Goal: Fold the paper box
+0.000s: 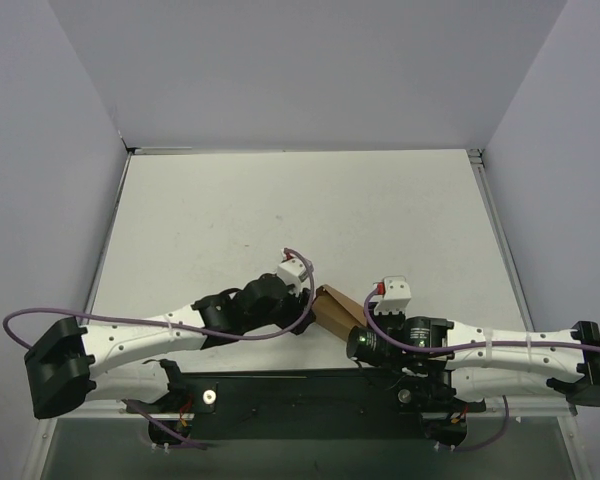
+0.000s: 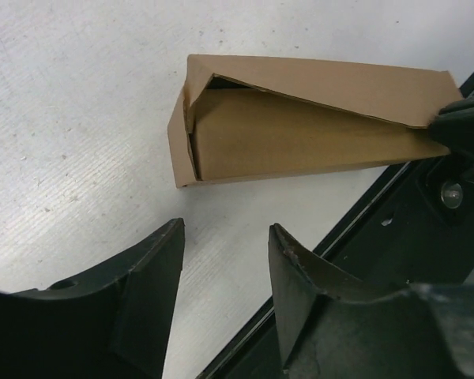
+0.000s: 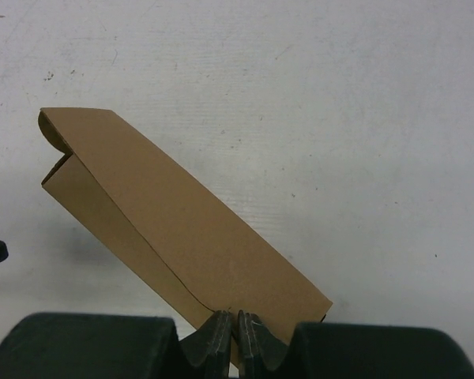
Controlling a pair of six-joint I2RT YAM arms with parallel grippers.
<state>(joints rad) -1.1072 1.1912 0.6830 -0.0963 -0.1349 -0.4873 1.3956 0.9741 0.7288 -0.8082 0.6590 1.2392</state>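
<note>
Paper box (image 3: 182, 237) corner hides inside clamped right end effector (image 3: 235, 320).

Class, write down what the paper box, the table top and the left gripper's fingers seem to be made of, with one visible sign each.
Paper box: thin brown cardboard, matte; creased folds and a thin cut edge show. Table top: white, matte, finely ribbed; likely laminate or painted board, unclear. Left gripper fingers: black, dull, probably moulded plastic, judging by chipped edges.
</note>
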